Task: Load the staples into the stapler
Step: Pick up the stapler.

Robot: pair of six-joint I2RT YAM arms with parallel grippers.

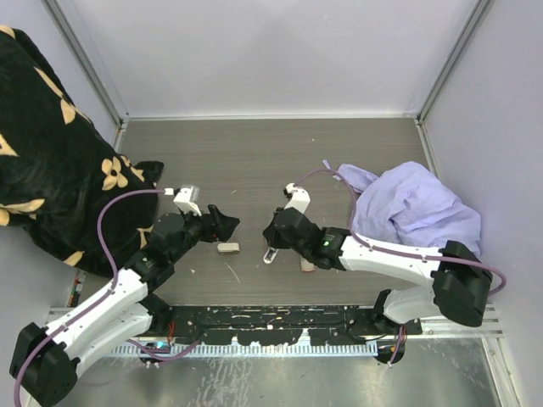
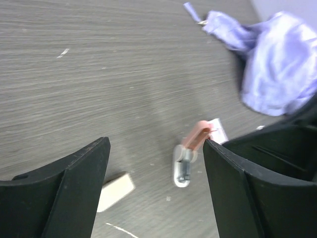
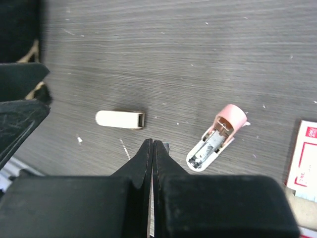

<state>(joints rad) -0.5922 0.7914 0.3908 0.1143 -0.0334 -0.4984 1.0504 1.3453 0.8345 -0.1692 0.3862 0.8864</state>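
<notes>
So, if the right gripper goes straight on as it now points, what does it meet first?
Probably the bare table, in the gap between the beige block and the open stapler. The shut right gripper aims at neither, though depth is hard to judge.

The far half of the surface (image 1: pixel 254 161) lies open. A black flowered blanket (image 1: pixel 51 170) crowds the left side, a lavender cloth (image 1: pixel 416 208) the right. In the near middle a beige block (image 1: pixel 228 248), the stapler (image 3: pixel 215 144) and the staples (image 3: pixel 304 158) lie scattered, with narrow gaps between them.
</notes>
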